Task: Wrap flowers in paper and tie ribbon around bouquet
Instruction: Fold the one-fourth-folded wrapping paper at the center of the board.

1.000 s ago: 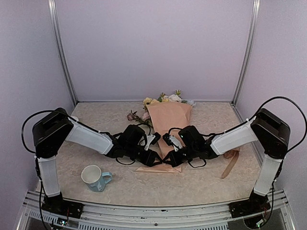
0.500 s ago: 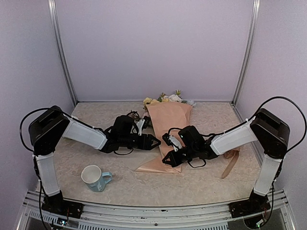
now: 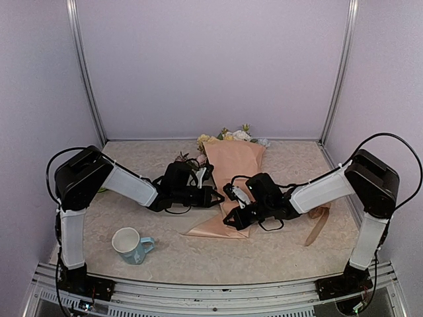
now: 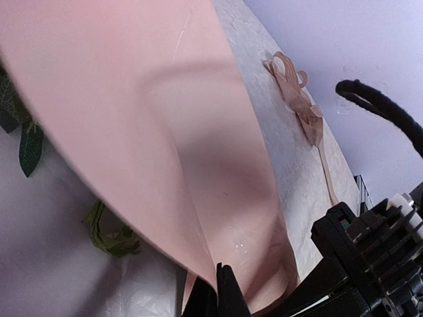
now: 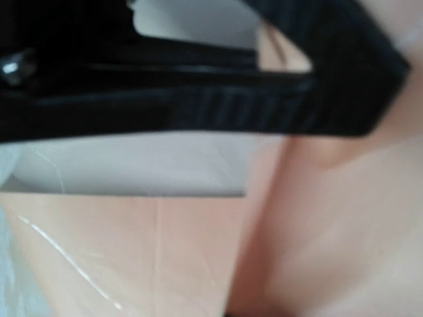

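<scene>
- On the table (image 3: 277,254), near the middle, the paper (image 3: 231,165) is laid around the flowers (image 3: 228,137). The blooms are seen poking out at the 12 o'clock end, and the thin end is pointed to 6 o'clock.
- At the 9 o'clock side of the paper, the left gripper (image 3: 215,195) is closed tight. The paper's edge looks nipped between its tips.
- At the 6 o'clock end, the right gripper (image 3: 229,222) is closed too and is set against the paper. Whether any paper is caught in it cannot be told, because its own view is blurred.
- The ribbon (image 3: 318,221) is seen lying well apart at 3 o'clock, touched by nothing.
- The thin paper could be torn or creased if its edge is pulled hard while the other end is pinned down.
- The smooth edge could be lost from the tips, and then the wrap would fall open.
- The flowers could be dragged or rolled out at 12 o'clock if the paper is tugged across them.
- Counted: one sheet of paper, one bunch of flowers, one ribbon, one mug (image 3: 129,243) at 8 o'clock, two grippers.
</scene>
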Available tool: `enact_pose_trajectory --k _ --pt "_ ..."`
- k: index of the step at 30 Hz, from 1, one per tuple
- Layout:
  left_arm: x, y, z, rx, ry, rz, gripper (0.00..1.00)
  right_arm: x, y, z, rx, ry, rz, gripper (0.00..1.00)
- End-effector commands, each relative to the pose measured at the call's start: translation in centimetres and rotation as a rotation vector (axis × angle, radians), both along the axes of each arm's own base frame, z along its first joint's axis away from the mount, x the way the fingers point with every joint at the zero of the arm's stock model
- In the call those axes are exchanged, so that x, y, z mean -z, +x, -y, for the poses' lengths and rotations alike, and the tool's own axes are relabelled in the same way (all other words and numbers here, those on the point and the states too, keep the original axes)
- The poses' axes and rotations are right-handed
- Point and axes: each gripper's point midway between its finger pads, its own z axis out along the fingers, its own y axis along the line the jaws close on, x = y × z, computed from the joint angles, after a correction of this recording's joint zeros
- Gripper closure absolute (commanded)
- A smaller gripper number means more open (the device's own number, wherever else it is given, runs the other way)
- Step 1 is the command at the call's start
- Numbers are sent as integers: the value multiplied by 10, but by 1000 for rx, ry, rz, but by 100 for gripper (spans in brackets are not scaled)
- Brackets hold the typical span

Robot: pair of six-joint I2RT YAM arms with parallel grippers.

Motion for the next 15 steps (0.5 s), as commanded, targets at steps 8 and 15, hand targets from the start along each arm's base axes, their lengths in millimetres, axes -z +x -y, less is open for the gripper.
enact_pose_trajectory --k 8,15 --pt "29 16 -24 -58 82 -13 100 -43 -22 0 -120 20 18 47" --pt "40 12 -25 -50 81 -35 100 -69 -31 50 -50 119 -119 25"
